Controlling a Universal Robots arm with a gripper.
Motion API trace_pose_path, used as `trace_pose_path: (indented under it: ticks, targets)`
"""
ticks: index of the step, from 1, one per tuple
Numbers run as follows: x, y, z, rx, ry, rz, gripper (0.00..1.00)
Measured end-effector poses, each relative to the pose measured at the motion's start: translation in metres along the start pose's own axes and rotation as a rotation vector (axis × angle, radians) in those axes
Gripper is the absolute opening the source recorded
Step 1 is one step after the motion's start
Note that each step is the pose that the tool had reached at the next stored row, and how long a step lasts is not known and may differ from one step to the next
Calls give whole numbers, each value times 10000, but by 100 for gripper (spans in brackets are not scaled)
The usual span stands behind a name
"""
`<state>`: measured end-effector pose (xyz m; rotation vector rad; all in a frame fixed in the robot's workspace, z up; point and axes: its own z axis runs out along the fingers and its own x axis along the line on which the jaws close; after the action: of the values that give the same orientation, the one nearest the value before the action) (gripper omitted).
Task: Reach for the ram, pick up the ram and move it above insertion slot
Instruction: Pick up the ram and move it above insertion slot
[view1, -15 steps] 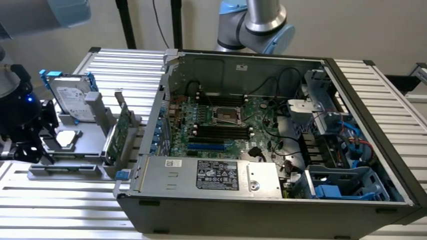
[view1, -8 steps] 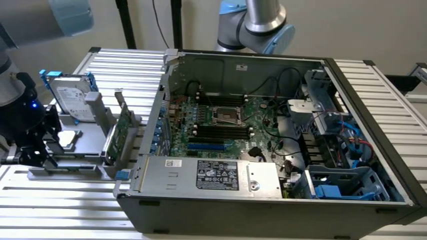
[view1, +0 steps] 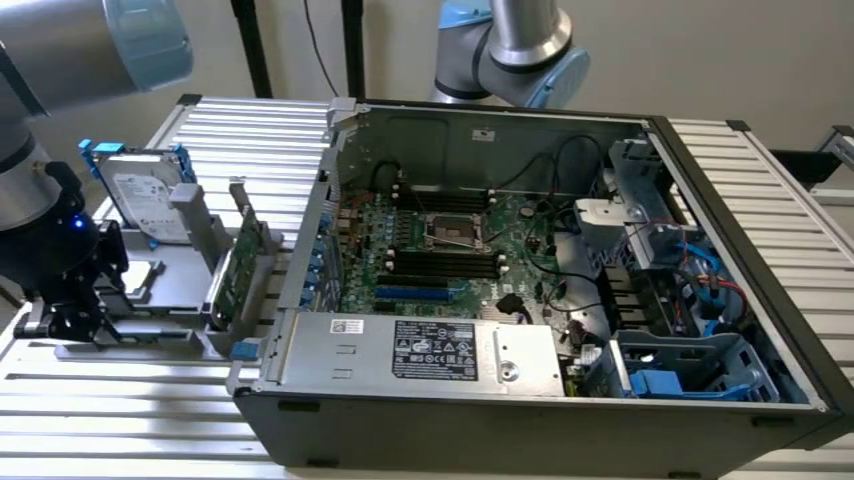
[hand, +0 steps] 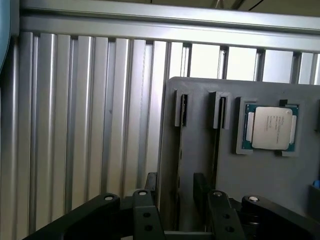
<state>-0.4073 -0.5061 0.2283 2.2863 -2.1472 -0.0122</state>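
Quick rundown, with everything placed off the open computer case (view1: 534, 430). The ram (view1: 236, 272) is taken to be the thin stick in the grey holder's narrow slots, at the gripper's fingers on the exterior view's left. The gripper (view1: 70, 322) is found well away from the case, right at the ram, over the holder's narrow slots. It's part open with nothing between the fingers (hand: 148, 210), so nothing is gripped. In the wrist view, two narrow slots (hand: 183, 111) and a processor chip (hand: 270, 128) are seen in the holder ahead of the fingers, and no green board can be made out there.

What could go sideways, as a guess:
- The ram is set in the holder's narrow slots, so a finger could be clipped on the holder if the approach is off-line.
- A board that thin, pinched off-centre, could be tilted or dropped.
- The hard drive (view1: 144, 195), stood farther from the case than the green board, could be bumped by the arm.

Everything is set on a slatted aluminium table (view1: 134, 420). A plain pale wall (view1: 694, 60), black stand poles (view1: 251, 45) and a second arm (view1: 523, 45) are seen behind the case.
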Motion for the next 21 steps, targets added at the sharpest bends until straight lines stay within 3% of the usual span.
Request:
trace_pose_path:
  ticks: [15,21]
  targets:
    - [-18,-20,269,1,-16,-1,42]
    - [-69,-23,286,3,-25,0,42]
